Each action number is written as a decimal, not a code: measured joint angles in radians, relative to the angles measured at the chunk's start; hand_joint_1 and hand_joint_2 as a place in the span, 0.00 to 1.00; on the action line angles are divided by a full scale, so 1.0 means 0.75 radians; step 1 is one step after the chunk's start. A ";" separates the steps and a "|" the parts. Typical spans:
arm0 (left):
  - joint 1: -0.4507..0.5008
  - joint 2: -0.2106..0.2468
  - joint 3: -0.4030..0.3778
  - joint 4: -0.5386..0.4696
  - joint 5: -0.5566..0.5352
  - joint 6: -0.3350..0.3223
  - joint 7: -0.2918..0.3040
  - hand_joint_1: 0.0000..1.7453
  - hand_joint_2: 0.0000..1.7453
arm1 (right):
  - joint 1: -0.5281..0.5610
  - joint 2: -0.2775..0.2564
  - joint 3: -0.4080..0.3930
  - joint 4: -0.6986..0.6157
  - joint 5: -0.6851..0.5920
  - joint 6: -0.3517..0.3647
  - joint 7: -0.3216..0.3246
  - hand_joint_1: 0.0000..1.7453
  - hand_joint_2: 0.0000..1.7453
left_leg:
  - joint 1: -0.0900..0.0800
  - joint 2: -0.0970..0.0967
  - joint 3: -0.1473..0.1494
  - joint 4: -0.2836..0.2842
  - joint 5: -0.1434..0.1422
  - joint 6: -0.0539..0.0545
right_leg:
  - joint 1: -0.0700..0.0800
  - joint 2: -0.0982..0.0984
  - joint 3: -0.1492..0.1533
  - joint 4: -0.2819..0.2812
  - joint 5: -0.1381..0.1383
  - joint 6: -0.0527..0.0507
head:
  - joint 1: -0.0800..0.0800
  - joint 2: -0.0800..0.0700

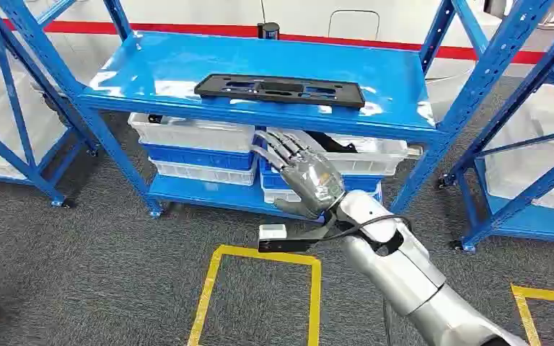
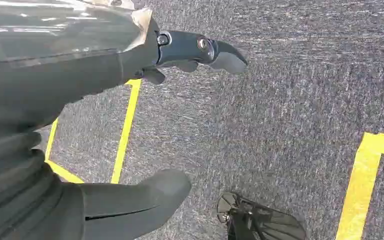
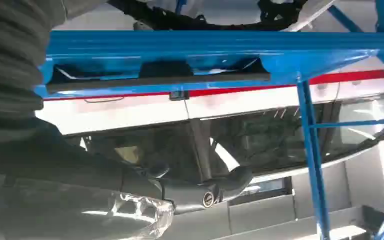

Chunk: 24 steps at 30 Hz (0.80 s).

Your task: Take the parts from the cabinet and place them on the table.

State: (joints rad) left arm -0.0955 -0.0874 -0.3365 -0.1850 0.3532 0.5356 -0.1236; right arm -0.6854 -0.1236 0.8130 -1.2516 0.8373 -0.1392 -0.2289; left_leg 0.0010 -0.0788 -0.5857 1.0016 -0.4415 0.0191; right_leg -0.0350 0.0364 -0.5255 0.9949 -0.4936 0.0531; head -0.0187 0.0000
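Blue steel shelving unit (image 1: 404, 79) is sitting right in front of the robot, and a long flat black plastic part (image 1: 280, 90) is lying on its top shelf, roughly centred and running lengthwise along it. That same part (image 3: 157, 79) is showing in the right wrist view as a dark strip resting on the blue shelf edge (image 3: 220, 45).

Under the top shelf, white and blue crates (image 1: 202, 148) are stacked on the lower level, and another stack (image 1: 361, 162) next to it is holding some dark stuff, can't really tell what it is.

Right hand (image 1: 304, 173) is reaching up from the silver arm (image 1: 404, 270) toward the rack, fingers (image 1: 278, 148) stretched out and spread apart, pointing at the crates just below the top shelf. It's holding nothing and isn't touching the black part, which is sitting above and a bit beyond it. In the right wrist view a dark finger (image 3: 220, 187) is sticking out straight too.

Left hand (image 2: 130, 125) is hanging down over the grey carpet (image 2: 290, 90), thumb (image 2: 145, 197) and a dark finger (image 2: 200, 50) spread well apart with nothing between them. Yellow tape lines (image 2: 125, 130) are marking the floor beneath it, and the head view is showing a yellow taped box (image 1: 260, 288) on the carpet in front of the shelving.

More blue racks with white bins (image 1: 541, 144) are standing off to both sides.
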 joint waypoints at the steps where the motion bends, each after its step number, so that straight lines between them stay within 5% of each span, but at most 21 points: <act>1: 0.000 0.000 0.000 0.000 0.000 0.000 0.001 0.00 1.00 | -0.007 0.005 0.008 0.010 -0.003 0.001 0.001 0.00 1.00 | 0.000 0.000 0.000 0.000 0.000 0.000 | 0.000 0.000 0.000 0.000 0.000 0.000 | 0.000 0.000; 15: -0.004 -0.002 -0.004 0.000 -0.001 -0.001 0.007 0.00 1.00 | -0.084 0.038 0.077 0.160 -0.016 0.021 0.032 0.00 1.00 | 0.000 0.001 0.000 0.000 0.000 0.000 | 0.000 0.000 0.000 0.000 0.000 0.000 | 0.000 0.000; 24: -0.011 -0.009 -0.019 0.000 -0.012 0.001 0.028 0.00 1.00 | -0.231 0.127 0.093 0.470 0.077 -0.086 0.197 0.00 1.00 | 0.000 0.000 0.000 0.000 0.000 0.000 | 0.000 0.000 0.000 0.000 0.000 0.000 | 0.000 0.000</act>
State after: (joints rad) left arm -0.1037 -0.0942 -0.3506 -0.1850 0.3441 0.5364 -0.1022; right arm -0.8585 -0.0286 0.8823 -0.8993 0.8950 -0.2034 -0.0809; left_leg 0.0007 -0.0787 -0.5855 1.0019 -0.4411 0.0192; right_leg -0.0351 0.0364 -0.5257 0.9948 -0.4936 0.0531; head -0.0187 0.0000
